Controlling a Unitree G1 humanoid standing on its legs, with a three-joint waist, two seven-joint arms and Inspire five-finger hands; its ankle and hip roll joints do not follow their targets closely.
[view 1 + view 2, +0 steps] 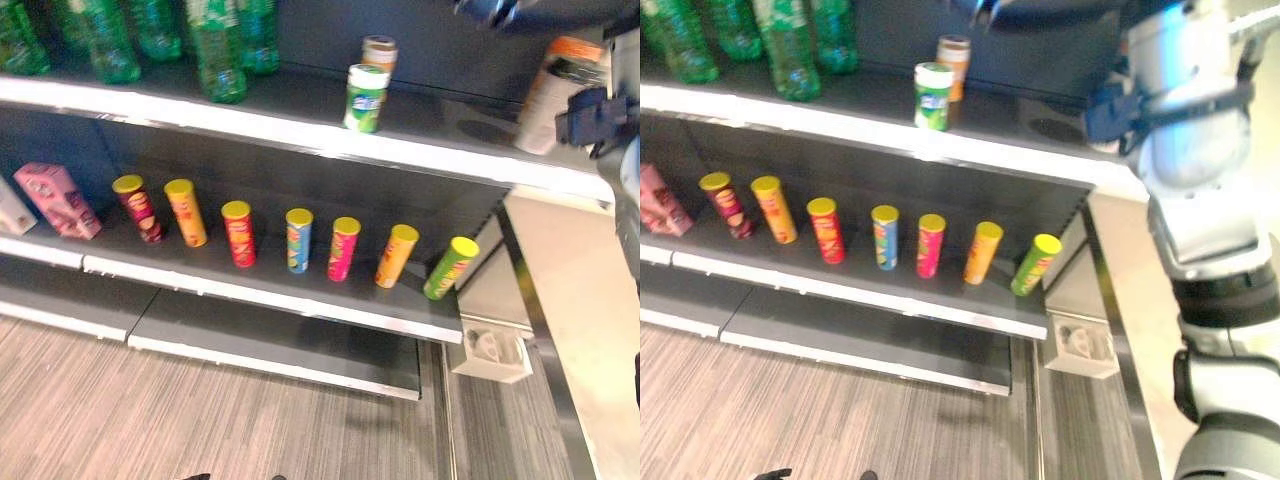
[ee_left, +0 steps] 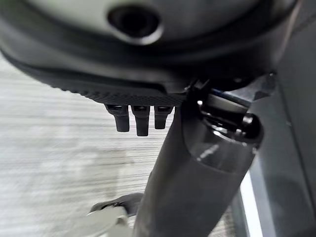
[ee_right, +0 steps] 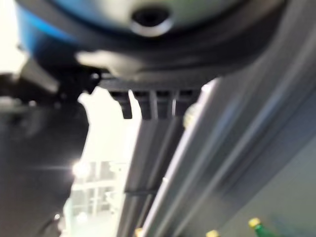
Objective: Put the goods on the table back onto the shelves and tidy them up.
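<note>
Grey wood-grain flooring (image 1: 150,410) runs under a dark shelving unit (image 1: 300,180) with white edge strips, and that unit takes up most of what I see from the head camera. On its upper shelf (image 1: 250,120) a cluster of green bottles (image 1: 215,45) stands at the left, and further right a green-and-white canister (image 1: 365,98) stands upright just in front of a smaller orange-topped can (image 1: 379,52). At the right end of that same shelf I see a white-and-orange container (image 1: 545,95) tilted beside my right arm; it is blurred, so I cannot tell whether it is resting on the shelf or being held. On the middle shelf (image 1: 280,285) seven tall chip cans (image 1: 238,233) with yellow lids stand in a spaced row (the ones to the right lean more), ending in a green can (image 1: 450,267) near the shelf's right end. Left of the row sits a pink carton (image 1: 58,200), tilted. A beige table (image 1: 575,300) edge shows at the right, beside the unit. My left hand (image 2: 140,116) shows in its wrist view with short dark fingers hanging straight and relaxed, holding nothing. My right hand (image 3: 148,103) shows its fingertips only, and I cannot tell how far they are parted.
</note>
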